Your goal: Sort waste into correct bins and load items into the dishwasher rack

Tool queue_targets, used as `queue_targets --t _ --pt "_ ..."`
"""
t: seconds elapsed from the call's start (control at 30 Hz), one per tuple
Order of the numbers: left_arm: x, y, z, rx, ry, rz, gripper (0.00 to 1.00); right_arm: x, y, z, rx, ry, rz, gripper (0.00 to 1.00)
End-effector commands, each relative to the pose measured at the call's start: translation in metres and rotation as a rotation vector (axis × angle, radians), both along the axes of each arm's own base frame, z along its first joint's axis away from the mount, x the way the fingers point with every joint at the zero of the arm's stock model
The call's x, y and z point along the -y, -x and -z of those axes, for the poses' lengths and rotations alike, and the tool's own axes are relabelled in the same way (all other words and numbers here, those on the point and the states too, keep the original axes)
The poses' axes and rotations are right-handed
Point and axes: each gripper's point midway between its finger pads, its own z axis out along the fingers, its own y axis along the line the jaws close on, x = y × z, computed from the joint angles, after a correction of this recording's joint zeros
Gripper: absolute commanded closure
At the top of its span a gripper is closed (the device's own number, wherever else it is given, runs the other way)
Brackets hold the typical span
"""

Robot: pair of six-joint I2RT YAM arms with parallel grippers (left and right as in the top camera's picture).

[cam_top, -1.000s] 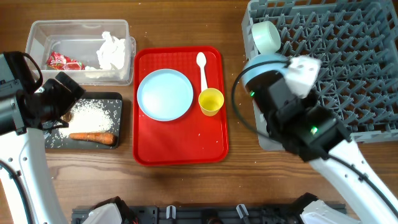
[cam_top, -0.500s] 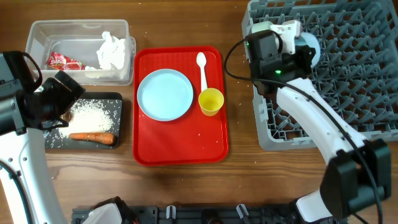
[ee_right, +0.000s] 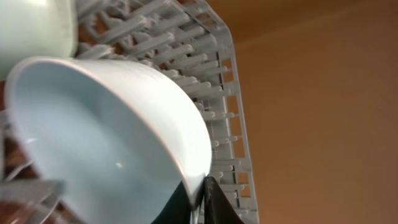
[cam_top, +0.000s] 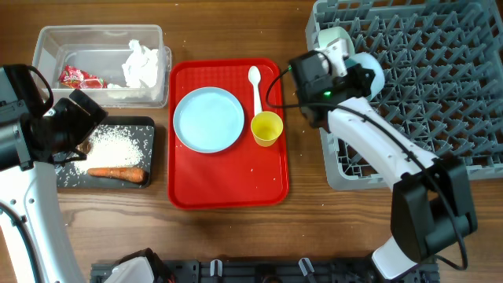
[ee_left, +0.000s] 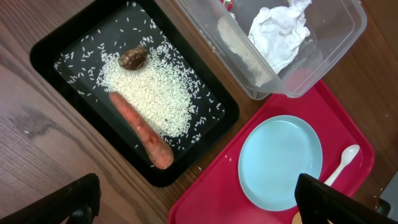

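Note:
My right gripper (cam_top: 351, 72) (ee_right: 200, 200) is shut on the rim of a light blue bowl (cam_top: 372, 75) (ee_right: 106, 143), held tilted over the left rear corner of the grey dishwasher rack (cam_top: 440, 94) (ee_right: 211, 81). A second bowl (cam_top: 334, 43) (ee_right: 31, 25) stands in the rack just behind it. My left gripper (ee_left: 202, 208) is open and empty above the black tray (cam_top: 148, 126) (ee_left: 74, 43), which holds rice (ee_left: 149, 93), a carrot (ee_left: 142, 130) and a brown scrap (ee_left: 132, 57). The clear tub (cam_top: 47, 39) holds the napkin (cam_top: 141, 64) and red wrapper (cam_top: 78, 79).
The red serving tray (cam_top: 228, 189) sits in the middle with the light blue plate (cam_top: 208, 119), yellow cup (cam_top: 266, 128) and white spoon (cam_top: 255, 86). My right arm reaches across the rack's front left corner.
My right arm lowered the bowl and moved it right from the rack's left edge, then shifted slightly left. The left arm has not moved.

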Motion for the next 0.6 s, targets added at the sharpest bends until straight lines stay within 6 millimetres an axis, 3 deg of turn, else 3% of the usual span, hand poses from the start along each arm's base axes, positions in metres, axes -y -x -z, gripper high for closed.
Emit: queue_targets --t 0.0,0.03,0.07,0.17,0.3,0.37,0.5,0.57 --pt "-0.001 -0.001 -0.004 0.014 -0.001 -0.002 0.0 -0.029 0.005 0.017 -0.072 -0.017 -0.087 0.53" --pt "-0.001 -0.001 -0.004 0.014 -0.001 -0.002 0.0 -0.031 0.006 0.017 -0.078 -0.013 -0.092 0.29" --pt "-0.001 -0.001 -0.004 0.015 -0.001 -0.002 0.0 -0.033 0.007 0.017 -0.082 -0.009 -0.098 0.18" --pt "-0.001 -0.002 -0.004 0.018 -0.002 -0.002 0.0 -0.036 0.005 0.014 -0.067 -0.038 -0.11 0.0" --pt "-0.001 -0.001 -0.004 0.017 -0.002 -0.002 0.0 -0.06 0.004 -0.001 -0.045 -0.259 -0.21 0.0" --pt "-0.001 -0.001 -0.004 0.017 -0.002 -0.002 0.0 -0.081 0.007 -0.01 -0.044 -0.427 -0.294 0.0" --pt "0.0 0.001 -0.003 0.006 0.002 -0.002 0.0 -0.167 0.045 -0.031 -0.181 -0.929 -0.625 0.0" --pt "0.0 0.003 -0.002 -0.002 0.005 -0.001 0.0 -0.199 0.07 -0.051 -0.234 -1.153 -0.727 0.0"
